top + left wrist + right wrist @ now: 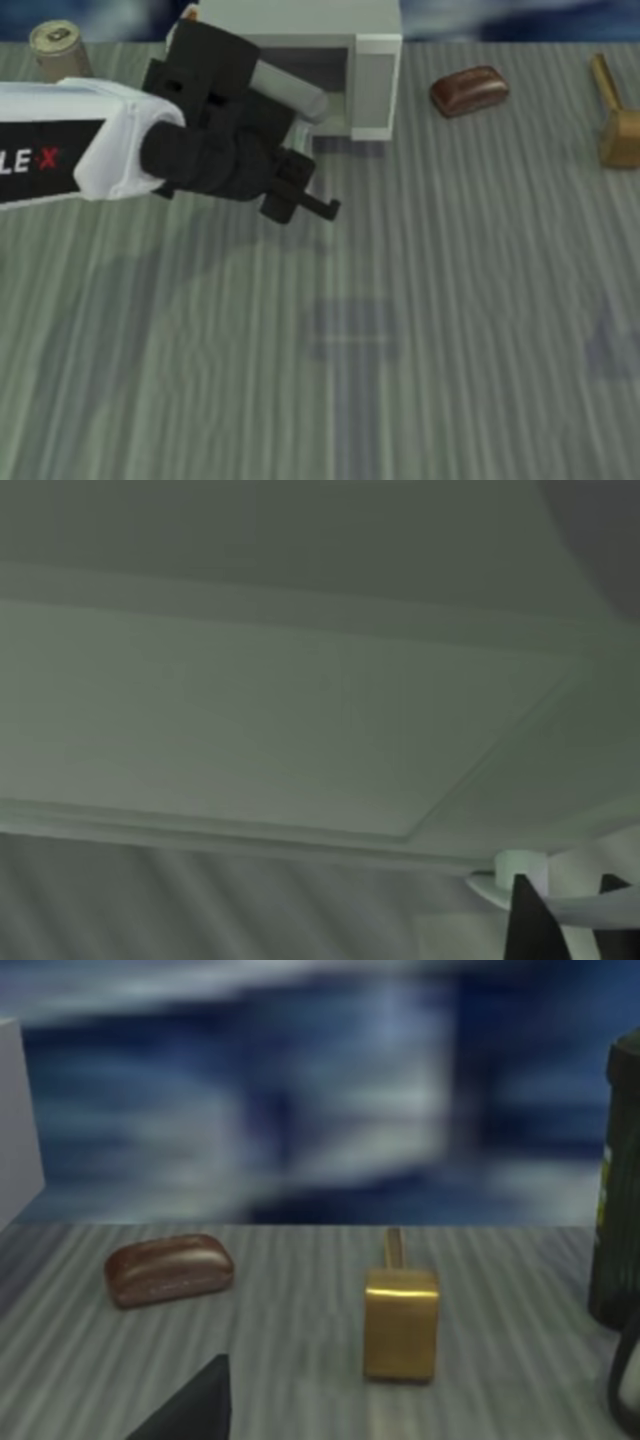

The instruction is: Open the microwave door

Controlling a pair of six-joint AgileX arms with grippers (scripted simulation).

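Now my left pincer (310,200), fingers spread, sits by the microwave door (285,90), swung partly open.

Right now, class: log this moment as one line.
left pincer: at microwave door | door: swung partly open | microwave: rear table | right arm: out of top view

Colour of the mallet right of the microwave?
Golden-brown mallet; right wrist view shows it best.
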